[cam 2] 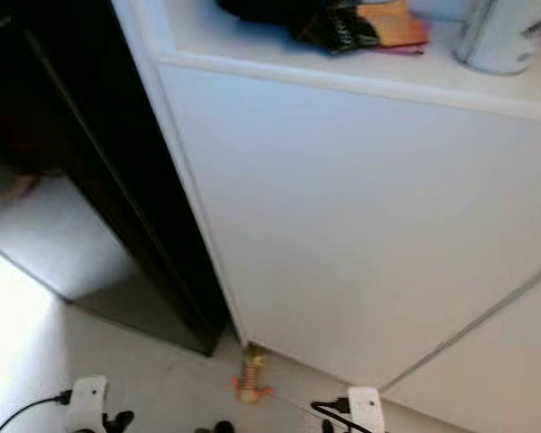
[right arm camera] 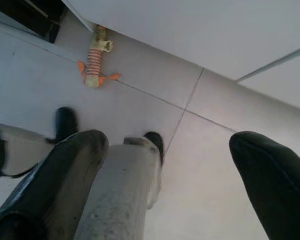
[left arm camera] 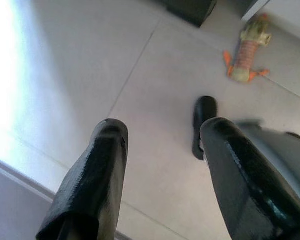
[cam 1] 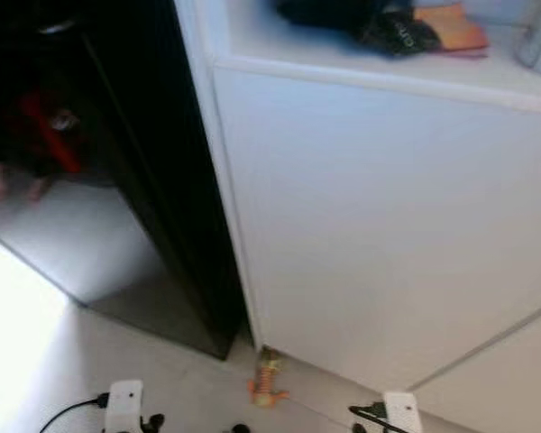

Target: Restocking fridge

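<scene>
- Left eye view: a white cabinet front (cam 1: pixel 379 216) takes up the frame from centre out to 3 o'clock, and its left vertical edge drops to the floor near 6 o'clock. At 9 to 11 o'clock a dark fridge (cam 1: pixel 153 171) stands with its black side edge against that corner; something red shows blurred, reflected in its door. Bare pale floor (cam 1: pixel 36 361) lies open toward 8 o'clock. A small orange striped toy (cam 1: pixel 268 379) lies on the floor at the foot of the cabinet's corner, at 6 o'clock.
- Right eye view: on the desk (cam 2: pixel 279 50) above the cabinet, at 12 to 1 o'clock, a dark bundle (cam 2: pixel 298 18) lies touching an orange flat thing (cam 2: pixel 397 23), with a white container (cam 2: pixel 505 36) at 2 o'clock.
- Left wrist view: the left gripper (left arm camera: pixel 160 145) hangs over open tile, its fingers (left arm camera: pixel 97 175) released and holding nothing; the toy lies farther off, beside the dark fridge base.
- Right wrist view: the right gripper (right arm camera: pixel 170 165) hangs low with fingers (right arm camera: pixel 270 180) spread wide and empty, over tile with a grout line; the toy sits by the cabinet's foot.
</scene>
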